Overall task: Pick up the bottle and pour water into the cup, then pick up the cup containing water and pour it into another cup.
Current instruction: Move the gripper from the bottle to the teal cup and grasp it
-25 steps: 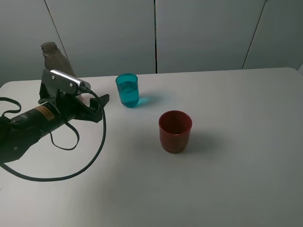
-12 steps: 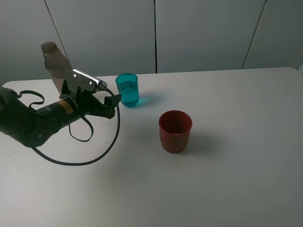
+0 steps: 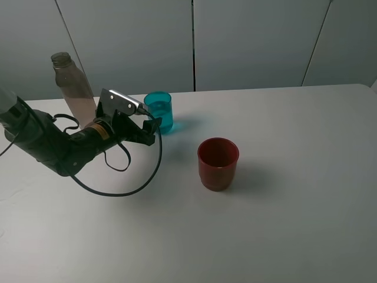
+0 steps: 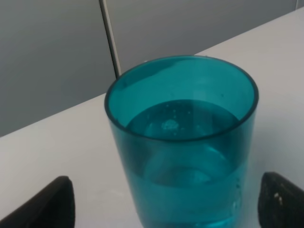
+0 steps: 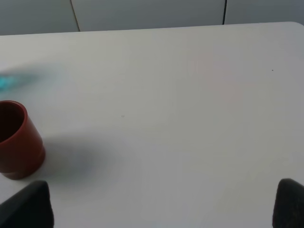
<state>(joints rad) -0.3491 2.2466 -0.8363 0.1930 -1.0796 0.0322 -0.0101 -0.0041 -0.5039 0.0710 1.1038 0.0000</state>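
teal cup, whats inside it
The teal cup holds clear water, below the rim, with tiny bubbles. Nothing else shows inside; its base is cut off in the wrist view.

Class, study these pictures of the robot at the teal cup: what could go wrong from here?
1. The teal cup holds plenty of water; the open left tool could nudge it or squeeze unevenly and slop water out.
2. The uncapped bottle stands close behind the left arm; a swing might topple it.
3. The red cup stands apart, so carrying and tilting may spill onto the table.
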